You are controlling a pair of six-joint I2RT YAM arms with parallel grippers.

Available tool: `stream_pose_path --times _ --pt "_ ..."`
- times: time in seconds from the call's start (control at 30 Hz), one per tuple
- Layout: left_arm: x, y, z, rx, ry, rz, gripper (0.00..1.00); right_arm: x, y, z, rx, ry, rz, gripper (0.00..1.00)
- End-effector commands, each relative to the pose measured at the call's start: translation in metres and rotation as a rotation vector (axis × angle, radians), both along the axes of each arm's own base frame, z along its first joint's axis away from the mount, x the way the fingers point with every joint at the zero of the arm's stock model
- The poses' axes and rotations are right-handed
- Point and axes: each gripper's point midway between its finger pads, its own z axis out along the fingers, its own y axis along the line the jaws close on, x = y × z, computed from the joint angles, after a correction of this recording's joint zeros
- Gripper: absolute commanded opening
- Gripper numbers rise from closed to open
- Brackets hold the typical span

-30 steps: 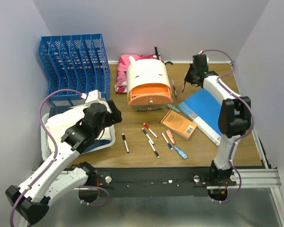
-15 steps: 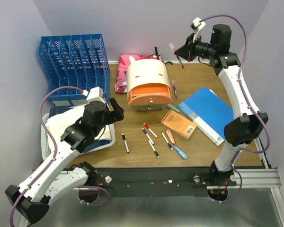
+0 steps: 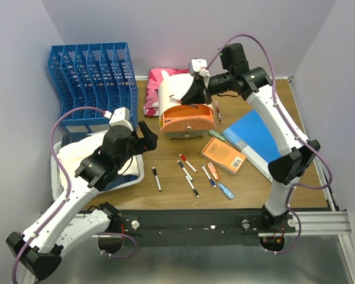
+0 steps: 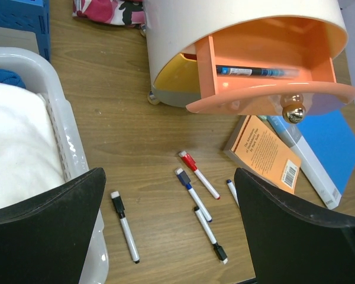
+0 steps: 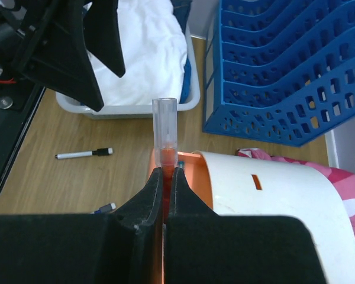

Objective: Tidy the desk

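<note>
Desk [image 3: 251,184]: markers [image 3: 157,178], orange book [image 3: 223,155], blue rack [image 3: 92,77], white tray [image 3: 141,171], drawer unit [image 3: 183,94].

orange book [image 4: 263,155] print partly readable

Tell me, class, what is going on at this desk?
The right gripper is shut on a red pen with a clear cap, holding it above the open orange drawer of the white organizer, where a dark pen already lies. The left gripper hangs open beside the white tray. Several markers lie loose on the desk.
</note>
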Motion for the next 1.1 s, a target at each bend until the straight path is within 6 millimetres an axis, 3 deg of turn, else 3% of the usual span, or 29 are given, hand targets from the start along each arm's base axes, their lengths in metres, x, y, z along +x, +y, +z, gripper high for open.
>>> stream_pose_path --times 0.0,0.2,0.3,0.43,0.53,0.7,0.83,0.9,0.93,1.03,1.07 --pt "-0.001 -0.005 0.017 -0.046 -0.038 -0.026 0.99 -0.001 0.003 -0.025 -0.048 0.007 0.044 0.02" --pt "-0.001 -0.005 0.016 -0.046 -0.04 -0.026 0.99 -0.001 0.002 -0.048 -0.096 0.038 0.04 0.06" --pt "0.0 -0.006 0.015 -0.044 -0.037 -0.03 0.99 0.0 -0.001 -0.059 -0.126 0.046 0.027 0.14" --pt "0.0 -0.006 0.016 -0.042 -0.038 -0.032 0.99 0.004 -0.005 -0.061 -0.15 0.042 -0.006 0.47" --pt "0.0 -0.006 0.017 -0.039 -0.04 -0.032 0.99 0.008 -0.007 -0.051 -0.152 0.036 -0.053 0.63" --pt "-0.001 -0.005 0.019 -0.03 -0.04 -0.034 0.99 0.012 -0.011 -0.015 -0.093 0.05 -0.127 0.68" --pt "-0.001 -0.004 0.021 -0.027 -0.043 -0.031 0.99 0.031 -0.023 -0.002 -0.051 0.132 -0.269 0.68" --pt "-0.001 -0.004 0.021 -0.027 -0.043 -0.031 0.99 0.046 -0.039 -0.003 -0.037 0.168 -0.342 0.68" --pt "-0.001 -0.004 0.021 -0.027 -0.042 -0.03 0.99 0.056 -0.044 0.006 -0.002 0.159 -0.376 0.68" --pt "-0.001 -0.004 0.02 -0.029 -0.039 -0.029 0.99 0.086 -0.075 0.009 0.072 0.268 -0.527 0.68" --pt "-0.001 -0.004 0.019 -0.03 -0.037 -0.03 0.99 0.1 -0.093 0.006 0.096 0.338 -0.629 0.68"
